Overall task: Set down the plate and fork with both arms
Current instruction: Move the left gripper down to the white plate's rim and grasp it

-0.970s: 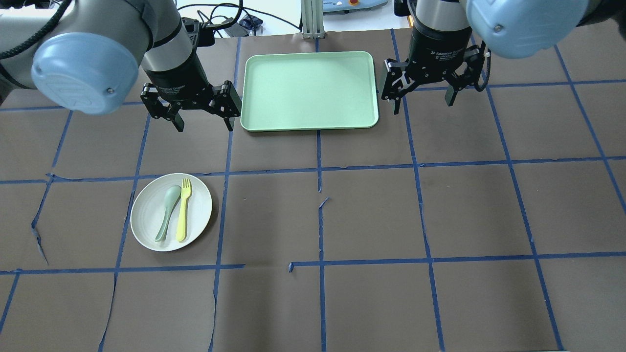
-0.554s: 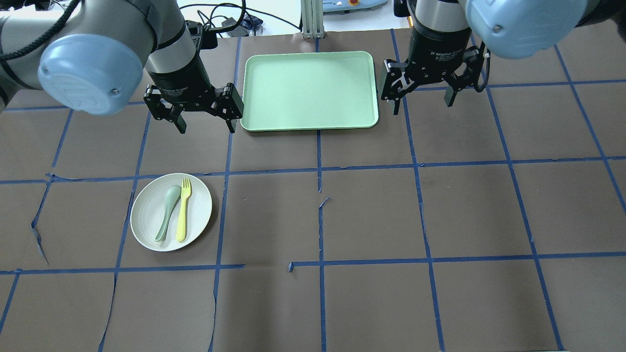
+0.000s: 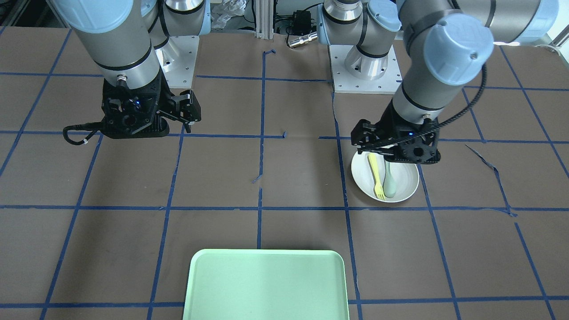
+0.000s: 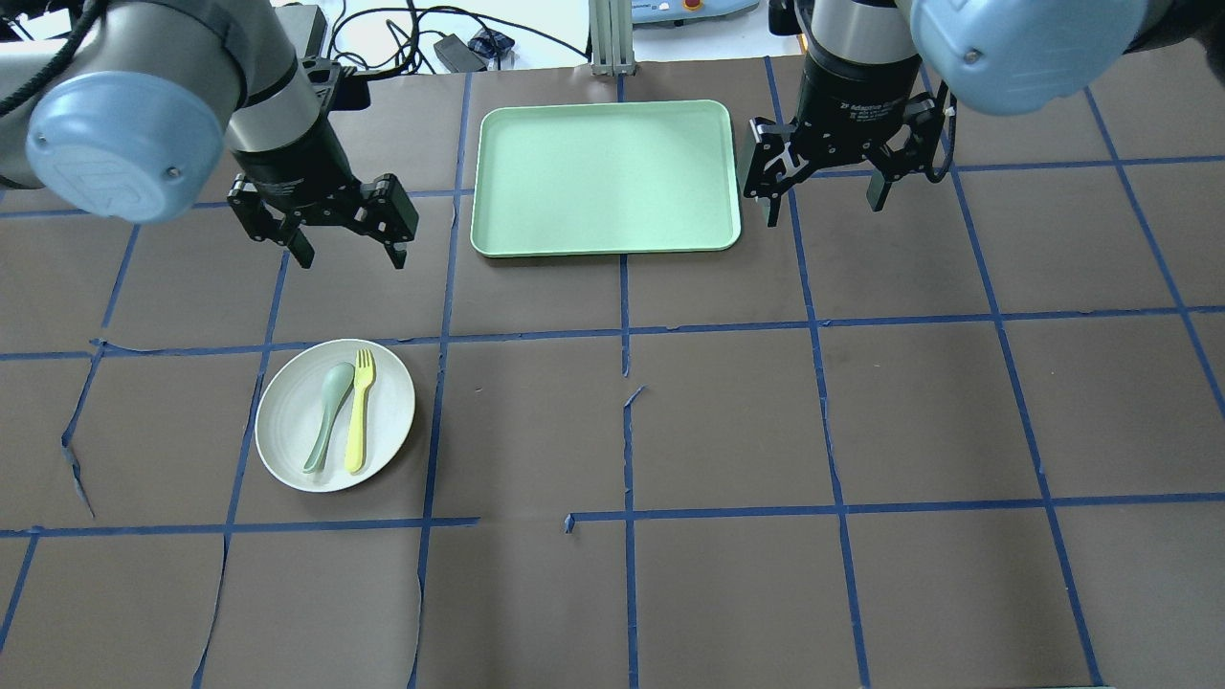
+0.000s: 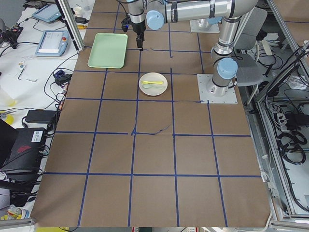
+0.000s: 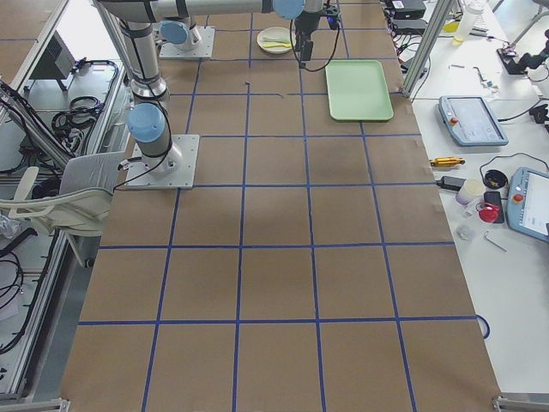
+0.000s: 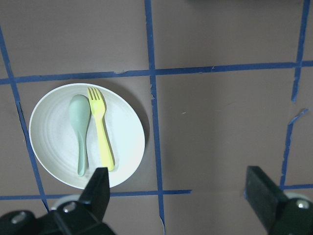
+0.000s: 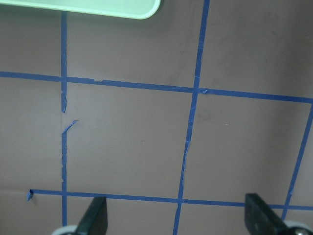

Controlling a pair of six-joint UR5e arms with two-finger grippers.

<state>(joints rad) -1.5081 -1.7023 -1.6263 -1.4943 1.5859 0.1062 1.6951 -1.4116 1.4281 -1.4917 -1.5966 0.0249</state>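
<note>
The white plate lies on the table's left half, with the yellow fork and a grey-green spoon side by side on it. My left gripper is open and empty, hovering above the table just beyond the plate. In the left wrist view its gripper frames the right edge of the plate and bare table beside it. My right gripper is open and empty, beside the tray's right edge; in its wrist view table and a corner of the tray show below.
The mint-green tray lies empty at the far centre, between the two grippers; its corner shows in the right wrist view. Brown paper with a blue tape grid covers the table. Cables lie beyond the far edge.
My left gripper has moved leftward, away from the tray's left edge, to a spot over the column of the plate. The right gripper, plate, fork and spoon have not moved.
</note>
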